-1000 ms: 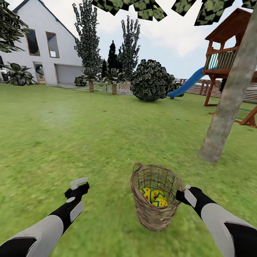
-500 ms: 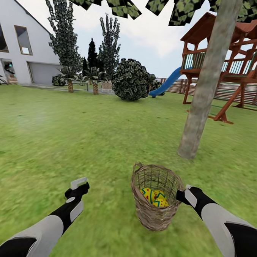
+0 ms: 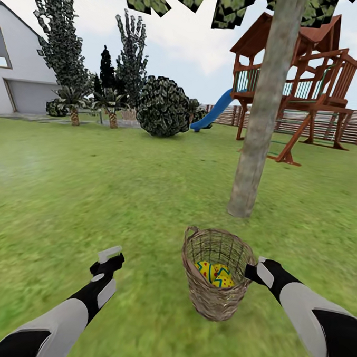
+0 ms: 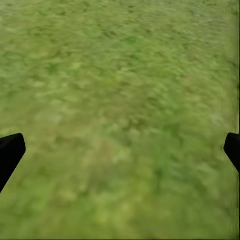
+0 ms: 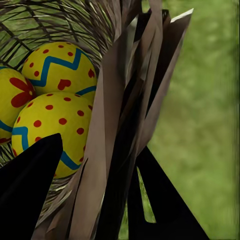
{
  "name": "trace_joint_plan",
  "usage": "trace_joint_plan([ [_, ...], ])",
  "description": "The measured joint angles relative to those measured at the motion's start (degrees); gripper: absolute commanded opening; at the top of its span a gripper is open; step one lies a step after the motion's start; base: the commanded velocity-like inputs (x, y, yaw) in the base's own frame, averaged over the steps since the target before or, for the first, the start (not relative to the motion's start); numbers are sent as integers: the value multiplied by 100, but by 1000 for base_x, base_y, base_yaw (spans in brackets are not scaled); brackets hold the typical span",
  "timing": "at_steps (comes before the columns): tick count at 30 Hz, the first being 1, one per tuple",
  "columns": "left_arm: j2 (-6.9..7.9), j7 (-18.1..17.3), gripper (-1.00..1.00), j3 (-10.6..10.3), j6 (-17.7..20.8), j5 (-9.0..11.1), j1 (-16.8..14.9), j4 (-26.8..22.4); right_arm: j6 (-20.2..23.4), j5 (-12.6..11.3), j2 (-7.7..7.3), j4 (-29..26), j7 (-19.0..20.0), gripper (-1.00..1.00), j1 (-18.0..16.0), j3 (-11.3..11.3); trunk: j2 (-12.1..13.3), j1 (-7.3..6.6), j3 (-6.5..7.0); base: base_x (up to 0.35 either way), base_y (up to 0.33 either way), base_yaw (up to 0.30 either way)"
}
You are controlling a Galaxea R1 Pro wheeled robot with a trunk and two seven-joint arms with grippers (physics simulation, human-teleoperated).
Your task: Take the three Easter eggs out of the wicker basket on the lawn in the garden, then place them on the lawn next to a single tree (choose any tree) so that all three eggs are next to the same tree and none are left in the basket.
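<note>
The wicker basket (image 3: 213, 299) is just in front of me over the lawn (image 3: 93, 194), with yellow painted Easter eggs (image 3: 214, 273) inside. My right gripper (image 3: 252, 270) is shut on the basket's right rim. In the right wrist view its fingers straddle the woven wall (image 5: 120, 120), one inside beside the eggs (image 5: 55, 125), one outside. My left gripper (image 3: 110, 258) hangs open over bare grass left of the basket, its fingertips (image 4: 10, 150) wide apart. The thick grey-brown tree (image 3: 254, 151) rises a short way beyond the basket.
A wooden playset (image 3: 305, 91) with a blue slide (image 3: 214, 109) stands behind the tree, with a slatted fence (image 3: 356, 126) at the far right. A round bush (image 3: 163, 106), thin dark trees and a white house (image 3: 15, 78) lie far left. Open grass spreads around the trunk.
The whole view has swung right, so the tree and playset slid left, and the trunk now stands nearly straight beyond the basket. Basket and both arms keep their places in view.
</note>
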Motion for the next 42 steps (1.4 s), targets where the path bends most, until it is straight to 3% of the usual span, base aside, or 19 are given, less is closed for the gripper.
trace_joint_plan([
  [24, 0, 0, 100, 0, 0, 0, 1, 0, 3, 3, -3, 0, -10, -100, -2, 4, 0, 0, -153, 272, -224, -26],
  [42, 0, 1, 100, 0, -17, 0, 0, 0, -50, 2, -54, 0, -11, -100, 0, 2, 0, 0, -157, 254, -244, 0],
])
